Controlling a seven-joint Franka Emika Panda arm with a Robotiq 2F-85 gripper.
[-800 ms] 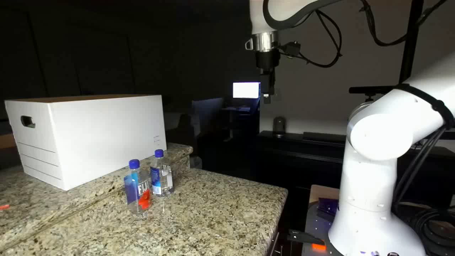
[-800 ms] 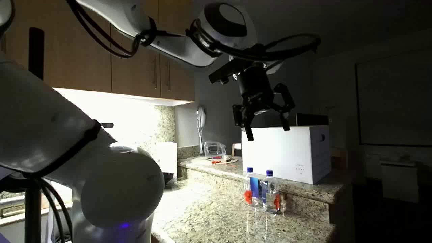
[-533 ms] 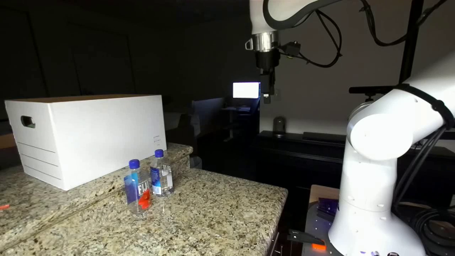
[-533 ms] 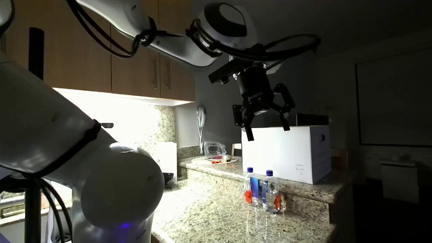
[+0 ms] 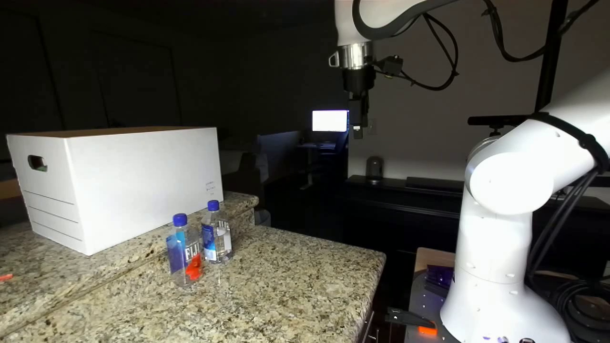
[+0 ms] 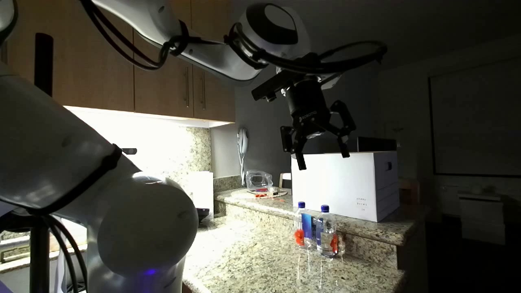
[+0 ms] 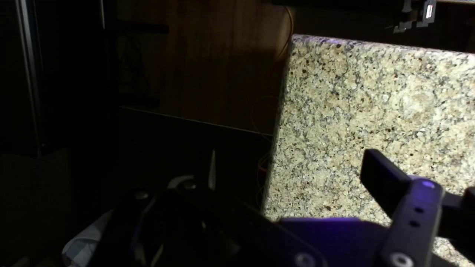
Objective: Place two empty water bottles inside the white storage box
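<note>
Two transparent water bottles with blue caps stand upright, close together, on the lower counter. The nearer bottle in an exterior view [image 5: 177, 252] carries a blue label and a red-orange patch; its neighbour [image 5: 209, 240] stands just behind. The white storage box [image 5: 147, 186] rests on the raised ledge behind them, its top uncovered and a hand-hole in its short end. High above the counter hangs my gripper [image 6: 323, 158], jaws spread wide with nothing between them. In the wrist view one dark finger [image 7: 384, 181] shows over granite while the opposite one blends into darkness. Neither bottle nor box appears there.
The granite counter [image 5: 286, 286] steps up to the ledge [image 6: 366, 228]. A round board [image 6: 240, 195] with small red items and a transparent container [image 6: 259, 179] sits farther along the ledge. Wooden cabinets [image 6: 163, 81] hang above. The counter's edge [image 7: 284, 96] drops off to the floor.
</note>
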